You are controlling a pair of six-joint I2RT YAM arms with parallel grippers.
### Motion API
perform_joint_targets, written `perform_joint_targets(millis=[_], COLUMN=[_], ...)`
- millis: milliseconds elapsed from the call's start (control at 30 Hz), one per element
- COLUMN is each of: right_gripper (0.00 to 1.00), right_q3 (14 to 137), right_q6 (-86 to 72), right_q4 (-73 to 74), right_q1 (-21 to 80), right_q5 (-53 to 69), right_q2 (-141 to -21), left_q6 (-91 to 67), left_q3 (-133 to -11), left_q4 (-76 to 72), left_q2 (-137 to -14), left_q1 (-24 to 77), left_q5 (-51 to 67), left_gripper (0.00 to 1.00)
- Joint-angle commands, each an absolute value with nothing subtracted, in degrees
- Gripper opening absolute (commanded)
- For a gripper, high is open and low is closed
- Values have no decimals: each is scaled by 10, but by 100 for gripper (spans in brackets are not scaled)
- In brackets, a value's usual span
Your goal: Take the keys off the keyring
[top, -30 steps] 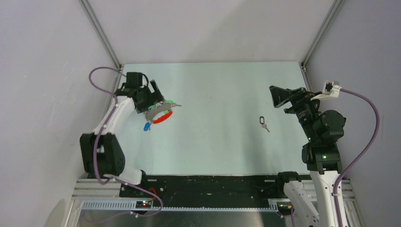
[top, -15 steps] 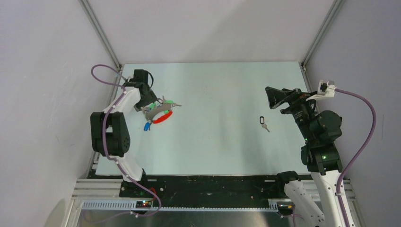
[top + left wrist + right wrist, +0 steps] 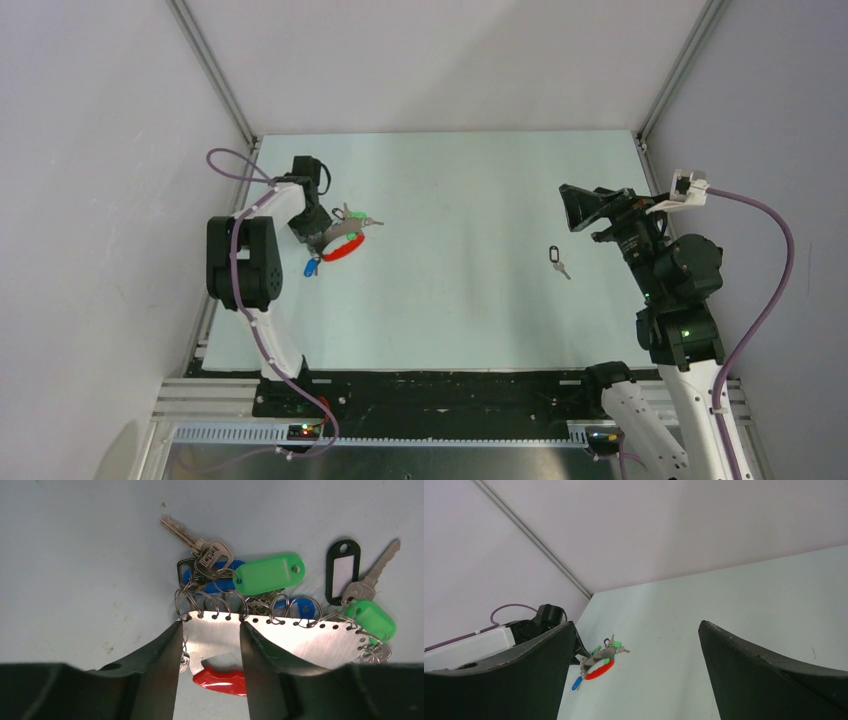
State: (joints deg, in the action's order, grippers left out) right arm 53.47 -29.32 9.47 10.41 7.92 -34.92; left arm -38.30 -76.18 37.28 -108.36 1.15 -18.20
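Keyring point(image 3: 310, 642) near the counter's point(image 3: 470, 190) left edge; left pincer point(image 3: 210, 652), half-closed, straddles its grey strap point(image 3: 215, 636), grip unclear. Pinch the strap firmly, clear of the keys point(image 3: 212, 555). Right pincer point(image 3: 636, 665) gapes.

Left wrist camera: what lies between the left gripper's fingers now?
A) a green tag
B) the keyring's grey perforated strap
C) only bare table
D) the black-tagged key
B: the grey strap fills the gap between the fingers of the left gripper, with the red loop just below it.
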Motion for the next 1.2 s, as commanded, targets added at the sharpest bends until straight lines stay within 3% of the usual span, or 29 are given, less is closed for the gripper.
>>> perform_joint_targets(millis=[0,100,167,200,267,533,600,733,833,933,1167], right_gripper=[99,99,99,99,99,99,100,99,99,99,99], right_q3=[555,555,555,555,555,555,555,555,555,555,565], right_q6=[-290,-289,-290,-290,-291,-292,-294,-302,-308,-309,-306], right_q4=[78,84,89,91,91,94,90,83,78,75,81], right_q1=[107,105,104,104,103,101,101,100,100,100,101], right_q5=[79,74,70,70,72,75,78,86,92,95,93], right_q2=[-337,-332,-328,-326,-325,-322,-324,-327,-329,-328,-323], left_q6=[-415,-417,-418,-418,-413,-413,-413,-378,-387,-399,-462], left_q3=[-756,-750,-750,-750,-752,-712,-711,-737,-758,-768,-736], left_q4=[355,355,355,354,353,343,342,343,344,345,343], left_q2=[-1091,-1087,-1089,-1090,-1093,-997,-962,-942,-962,-1008,-1085], left_q1=[3,2,2,-6,-16,-5,-6,-20,-47,-60,-47], left_q5=[-179,-174,-160,-147,-126,-147,-176,-209,-187,-152,17], left_gripper=[38,31,22,10,1,0,9,38,70,78,76])
